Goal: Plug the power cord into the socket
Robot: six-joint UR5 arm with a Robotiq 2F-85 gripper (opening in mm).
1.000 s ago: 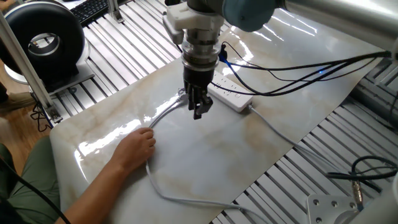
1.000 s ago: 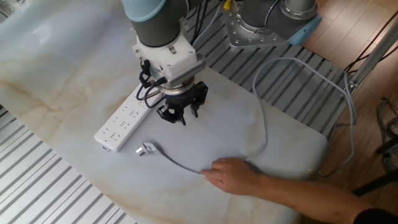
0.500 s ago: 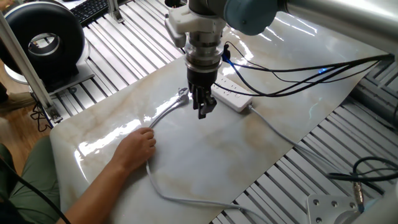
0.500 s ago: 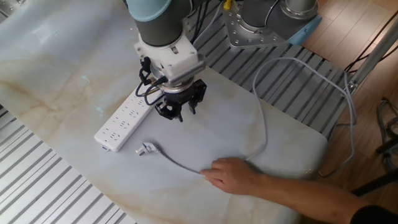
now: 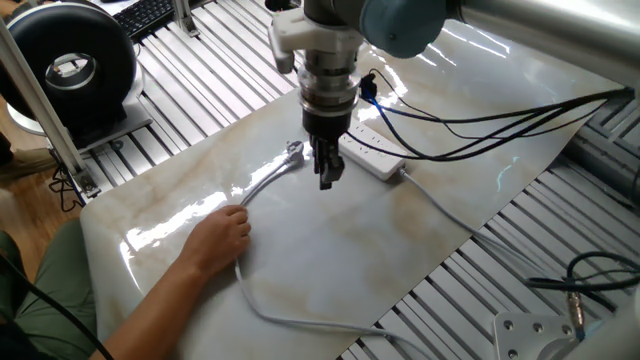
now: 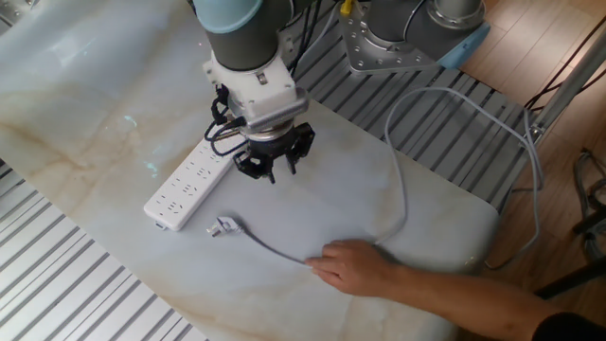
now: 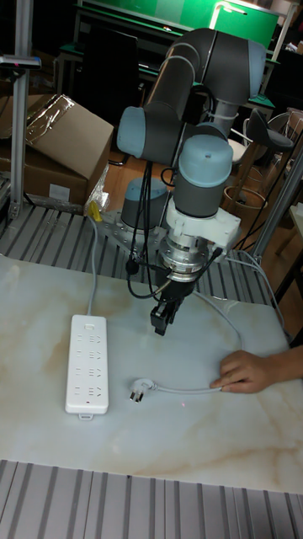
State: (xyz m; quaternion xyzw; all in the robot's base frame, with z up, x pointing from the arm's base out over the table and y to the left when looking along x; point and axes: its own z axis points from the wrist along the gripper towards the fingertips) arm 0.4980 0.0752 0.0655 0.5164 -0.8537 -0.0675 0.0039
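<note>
Bright overhead light glares off the marble table [image 5: 300, 270].

Marble-look table [image 6: 114, 85] carries the socket [image 6: 189, 187] beside the gripper [image 6: 273, 174], the cord [image 6: 270, 250] with plug below it, and a hand [image 6: 355, 268] pressing the cord further out.

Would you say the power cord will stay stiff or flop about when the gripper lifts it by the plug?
Probably floppy: the power cord lies in loose curves across the table. Its plug looks small and light, so it may twist in the gripper. A person's hand rests on the cord, which could limit drag.
</note>
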